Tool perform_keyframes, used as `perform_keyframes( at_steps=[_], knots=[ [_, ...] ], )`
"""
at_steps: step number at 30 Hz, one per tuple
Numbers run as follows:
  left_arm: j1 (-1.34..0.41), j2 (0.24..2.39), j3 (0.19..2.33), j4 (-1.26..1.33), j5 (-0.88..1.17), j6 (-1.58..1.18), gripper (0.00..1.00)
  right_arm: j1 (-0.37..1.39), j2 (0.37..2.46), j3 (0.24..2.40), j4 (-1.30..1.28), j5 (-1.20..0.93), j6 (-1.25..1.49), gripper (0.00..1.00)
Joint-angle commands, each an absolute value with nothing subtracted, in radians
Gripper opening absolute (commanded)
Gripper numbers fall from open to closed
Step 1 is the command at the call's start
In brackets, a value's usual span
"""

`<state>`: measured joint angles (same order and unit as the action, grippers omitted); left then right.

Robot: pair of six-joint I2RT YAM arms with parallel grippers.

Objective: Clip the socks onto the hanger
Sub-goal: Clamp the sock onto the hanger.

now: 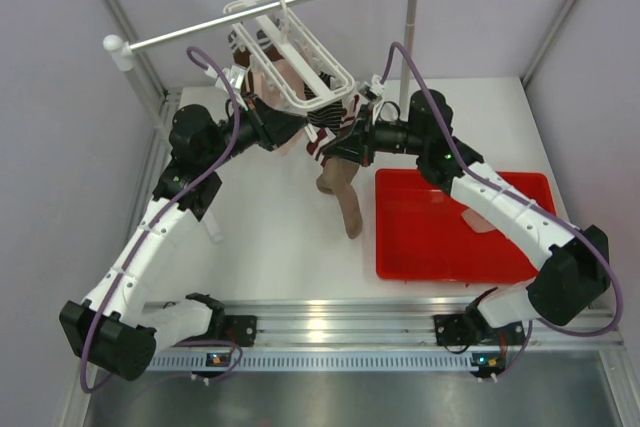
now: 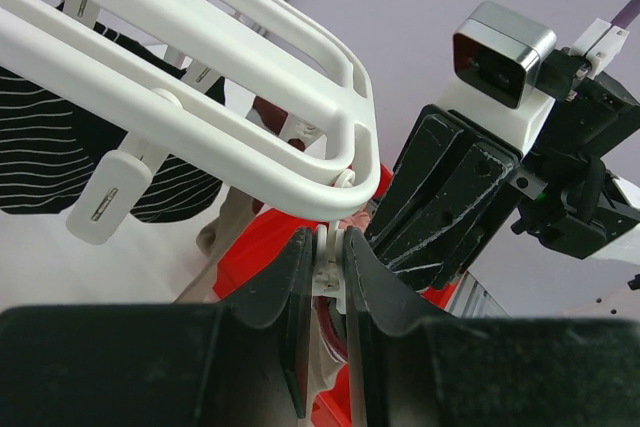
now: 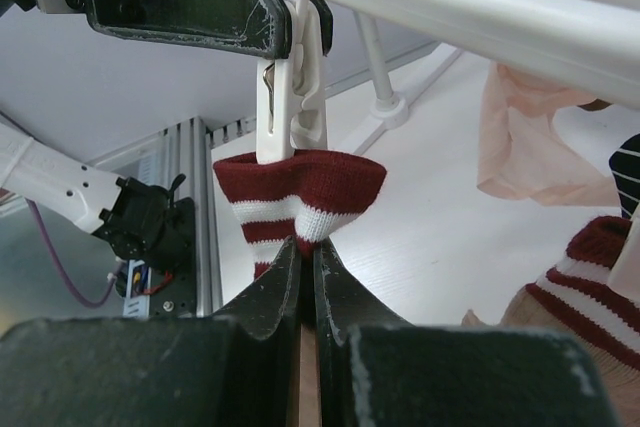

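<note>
**Both claws clamped at 1 clip**

On the worktop (image 1: 270, 237) a red tray (image 1: 400, 247) holds 1 pale pink sock (image 1: 478, 219); beyond it the right claw (image 3: 307, 252) is clamped on the brown sock (image 1: 347, 202) by its striped cuff (image 3: 300, 187); the left claw (image 2: 327, 247) squeezes 1 white clip (image 2: 326, 265) at that cuff's top edge; the hanger (image 1: 290, 47) hangs from the rail (image 1: 270, 7).

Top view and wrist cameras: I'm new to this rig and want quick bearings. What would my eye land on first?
First, both grippers meeting under the white hanger at the back centre. There the left gripper squeezes a clip, while the right gripper pinches a sock by its red, white-striped cuff at that clip's mouth. Next comes the bright red tray on the table's right side.
</note>
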<state>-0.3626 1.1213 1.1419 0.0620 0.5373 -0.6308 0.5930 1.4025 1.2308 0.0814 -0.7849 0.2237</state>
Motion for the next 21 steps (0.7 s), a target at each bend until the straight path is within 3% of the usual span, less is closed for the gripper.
perform_keyframes(
  at_steps=[1, 21],
  knots=[
    [-0.362, 1.118, 1.144, 0.130, 0.561, -0.652, 0.00, 0.612, 1.420, 1.266, 0.147, -0.782, 0.239, 0.00],
    [-0.362, 1.114, 1.141, 0.121, 0.558, -0.646, 0.00, 0.612, 1.408, 1.273, 0.144, -0.792, 0.229, 0.00]
  ],
)
